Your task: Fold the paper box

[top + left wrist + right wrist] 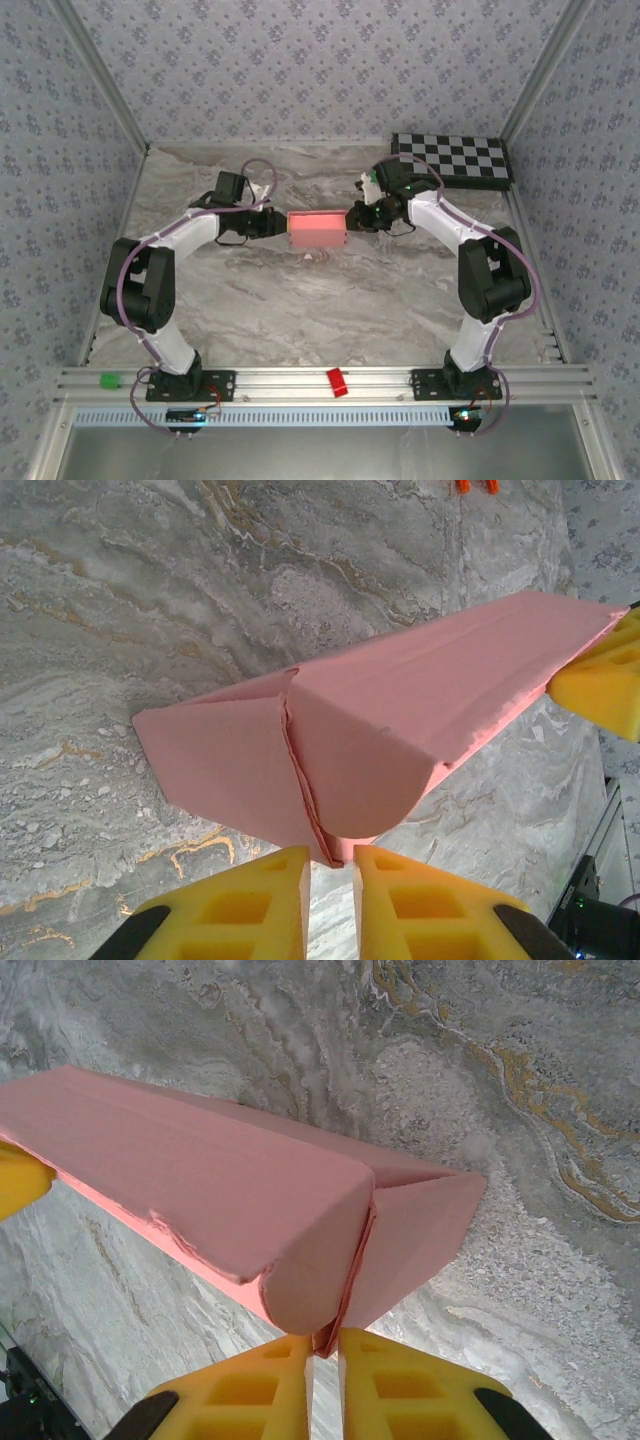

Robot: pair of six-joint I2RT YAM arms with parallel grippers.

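Note:
The pink paper box point(317, 230) lies mid-table, folded up into a long low box, with a gripper at each short end. My left gripper point(281, 223) reaches in from the left. In the left wrist view its yellow fingers point(262, 900) stand close together at the bottom corner of the paper box point(400, 710) at its end wall; the gripper point(331, 855) is slightly open and opening at that folded edge. My right gripper point(353, 217) meets the box from the right. In the right wrist view this gripper point(324, 1338) is shut on the layered end-flap edge of the paper box point(200, 1180).
A black-and-white checkerboard point(450, 157) lies at the back right. On the front rail sit a small red block point(337, 382) and a green block point(108, 380). Marble table point(300, 300) surrounds the box. Patterned walls close in the left, right and back.

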